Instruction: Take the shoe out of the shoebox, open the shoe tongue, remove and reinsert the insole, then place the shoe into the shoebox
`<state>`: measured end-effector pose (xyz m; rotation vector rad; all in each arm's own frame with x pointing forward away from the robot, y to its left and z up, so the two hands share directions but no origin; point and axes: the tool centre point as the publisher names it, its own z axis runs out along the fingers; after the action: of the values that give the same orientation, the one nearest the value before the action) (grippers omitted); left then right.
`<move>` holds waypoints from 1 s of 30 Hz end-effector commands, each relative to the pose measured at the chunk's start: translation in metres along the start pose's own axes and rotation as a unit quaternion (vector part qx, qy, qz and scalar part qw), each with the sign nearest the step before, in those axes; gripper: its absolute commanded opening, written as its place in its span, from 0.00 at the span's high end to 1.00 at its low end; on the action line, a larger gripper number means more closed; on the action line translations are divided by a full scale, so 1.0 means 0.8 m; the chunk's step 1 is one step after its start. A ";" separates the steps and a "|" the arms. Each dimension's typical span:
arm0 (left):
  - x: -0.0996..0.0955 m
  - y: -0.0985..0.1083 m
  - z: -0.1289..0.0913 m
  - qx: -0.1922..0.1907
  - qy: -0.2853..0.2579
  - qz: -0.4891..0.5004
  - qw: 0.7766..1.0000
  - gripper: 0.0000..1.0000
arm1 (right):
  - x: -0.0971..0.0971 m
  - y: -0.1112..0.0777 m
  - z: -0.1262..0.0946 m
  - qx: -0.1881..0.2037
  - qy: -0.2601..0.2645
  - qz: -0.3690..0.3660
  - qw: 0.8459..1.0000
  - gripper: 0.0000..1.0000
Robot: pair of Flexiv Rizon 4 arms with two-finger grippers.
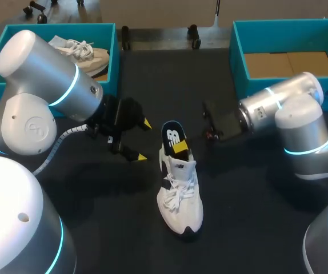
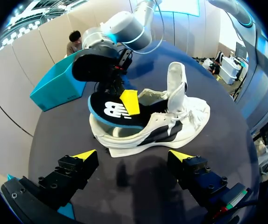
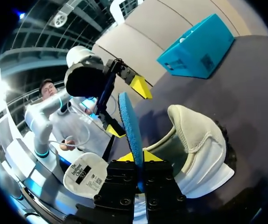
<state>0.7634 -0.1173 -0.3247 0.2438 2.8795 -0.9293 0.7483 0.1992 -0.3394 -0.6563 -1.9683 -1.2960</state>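
A white sneaker [image 1: 180, 194] with black trim stands on the dark table, toe toward the front edge. A dark blue insole [image 1: 173, 136] with a white logo sticks up out of its heel opening. My right gripper [image 1: 179, 146] is shut on the insole's edge. In the right wrist view the insole [image 3: 130, 126] stands edge-on between the yellow tips of that gripper [image 3: 137, 157], with the shoe [image 3: 199, 144] beside it. My left gripper [image 1: 135, 140] hangs open just left of the shoe. In its own view the left gripper [image 2: 133, 155] faces the shoe's side [image 2: 171, 126] with nothing between its fingers.
A teal shoebox [image 1: 114, 57] at the back left holds another pale sneaker [image 1: 87, 54]. A second teal shoebox [image 1: 238, 63] at the back right shows only its cardboard floor. My right arm's wrist [image 1: 224, 123] lies low between the shoe and that box.
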 end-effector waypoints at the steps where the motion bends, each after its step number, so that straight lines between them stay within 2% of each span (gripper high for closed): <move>1: 0.001 -0.001 0.000 -0.002 -0.001 0.001 1.000 0.00 | 0.007 -0.010 0.005 0.005 -0.005 0.013 1.000 1.00; 7: 0.001 -0.001 0.000 -0.002 -0.001 0.001 1.000 0.00 | 0.014 -0.024 0.012 0.008 -0.002 0.035 0.999 1.00; 13: 0.001 -0.001 0.000 -0.002 -0.001 0.001 1.000 0.00 | 0.013 -0.025 0.017 0.014 -0.002 0.043 0.999 1.00; 14: 0.001 -0.001 0.000 -0.002 -0.001 0.001 1.000 0.00 | 0.013 -0.021 0.015 0.013 -0.006 0.039 0.999 0.87; 18: 0.001 -0.001 0.000 -0.002 -0.001 0.001 1.000 0.00 | 0.013 -0.006 0.011 0.018 -0.017 0.024 0.999 0.75; 21: 0.001 -0.001 0.000 -0.002 -0.001 0.001 1.000 0.00 | 0.014 0.003 0.008 0.021 -0.025 0.015 0.999 0.70; 30: 0.001 -0.001 0.000 -0.002 -0.001 0.001 1.000 0.00 | 0.010 0.020 0.000 0.039 -0.031 0.005 0.999 0.66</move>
<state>0.7634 -0.1173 -0.3247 0.2438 2.8795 -0.9293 0.7495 0.2053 -0.3262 -0.6814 -2.0448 -1.2202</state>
